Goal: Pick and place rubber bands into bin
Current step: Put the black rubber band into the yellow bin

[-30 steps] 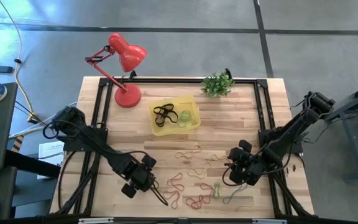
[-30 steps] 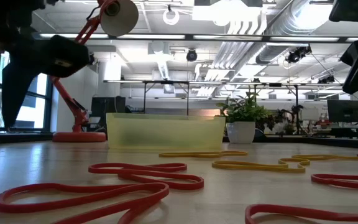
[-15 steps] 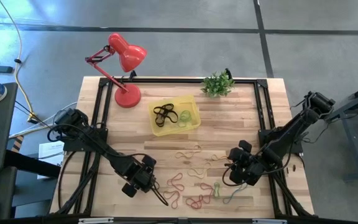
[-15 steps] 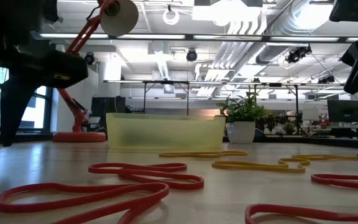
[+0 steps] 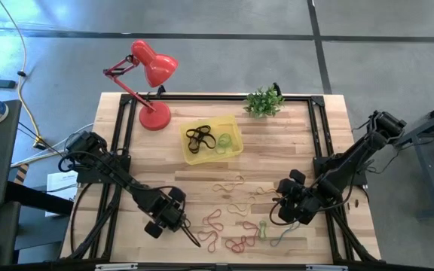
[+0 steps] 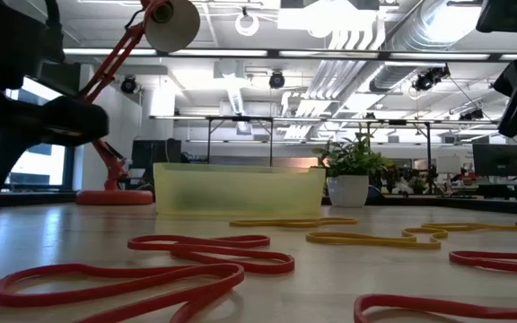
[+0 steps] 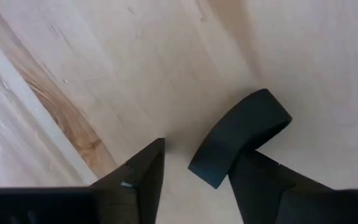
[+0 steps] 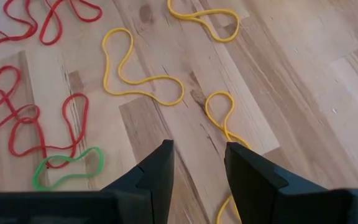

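My left pincer (image 7: 194, 168) stands released, a black rubber band (image 7: 241, 137) lying between its fingertips on the wood. My right pincer (image 8: 197, 168) hovers released; yellow bands (image 8: 143, 68) ahead, bin (image 5: 212, 138) far beyond.

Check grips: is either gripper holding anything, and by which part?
Right gripper: open, nothing held. Left gripper: open, a wide black rubber band lies against one fingertip, not clamped.
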Controlling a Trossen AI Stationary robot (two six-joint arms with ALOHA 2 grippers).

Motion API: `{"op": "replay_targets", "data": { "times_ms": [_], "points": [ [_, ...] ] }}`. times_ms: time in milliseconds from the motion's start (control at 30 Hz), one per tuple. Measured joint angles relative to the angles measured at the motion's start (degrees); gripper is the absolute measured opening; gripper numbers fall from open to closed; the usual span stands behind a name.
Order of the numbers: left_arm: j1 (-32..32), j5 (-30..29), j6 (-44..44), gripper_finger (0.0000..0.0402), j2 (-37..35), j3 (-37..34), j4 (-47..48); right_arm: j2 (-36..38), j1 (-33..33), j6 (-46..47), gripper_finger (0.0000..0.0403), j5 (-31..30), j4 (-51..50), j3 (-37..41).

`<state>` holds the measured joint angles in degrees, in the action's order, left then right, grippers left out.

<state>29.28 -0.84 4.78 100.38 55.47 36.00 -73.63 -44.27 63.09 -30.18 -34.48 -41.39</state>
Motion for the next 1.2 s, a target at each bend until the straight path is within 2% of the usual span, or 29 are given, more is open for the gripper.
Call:
{"op": "replay_targets", "data": {
  "times_ms": [267, 400, 500, 733, 933, 1067, 1200],
  "points": [
    [0.04, 0.54, -0.08, 0.0011, -0.01, -0.01, -0.03, 0.00, 0.02, 0.00, 0.0134, 0.03, 0.00, 0.00],
    [0.00, 0.41, -0.07, 0.0018, -0.02, -0.01, 0.01, 0.00, 0.02, -0.03, 0.0134, 0.03, 0.00, 0.00],
    [-0.07, -0.24, -0.47, 0.0004, -0.03, 1.28, 2.04, -0.02, 0.02, -0.04, 0.0134, -0.02, -0.04, 0.00],
    [-4.39, -5.19, -7.80, 0.0002, -1.31, 10.10, 10.69, -0.02, 0.02, -0.11, 0.0134, -1.50, -0.50, 0.00],
    [-12.81, -12.63, -19.86, 0.0001, -2.03, 19.94, 16.11, -0.02, 0.02, -0.09, 0.0134, -1.55, -0.88, -0.02],
    [-20.63, -12.88, -28.84, 0.0001, -2.03, 24.81, 17.03, -0.02, 0.04, -0.03, 0.0134, -1.85, -0.96, -0.02],
    [-29.47, -11.59, -34.83, 0.0001, -2.01, 26.47, 16.01, -0.02, 0.15, 0.50, 0.0134, -2.04, -0.92, -0.02]
  ]
}}
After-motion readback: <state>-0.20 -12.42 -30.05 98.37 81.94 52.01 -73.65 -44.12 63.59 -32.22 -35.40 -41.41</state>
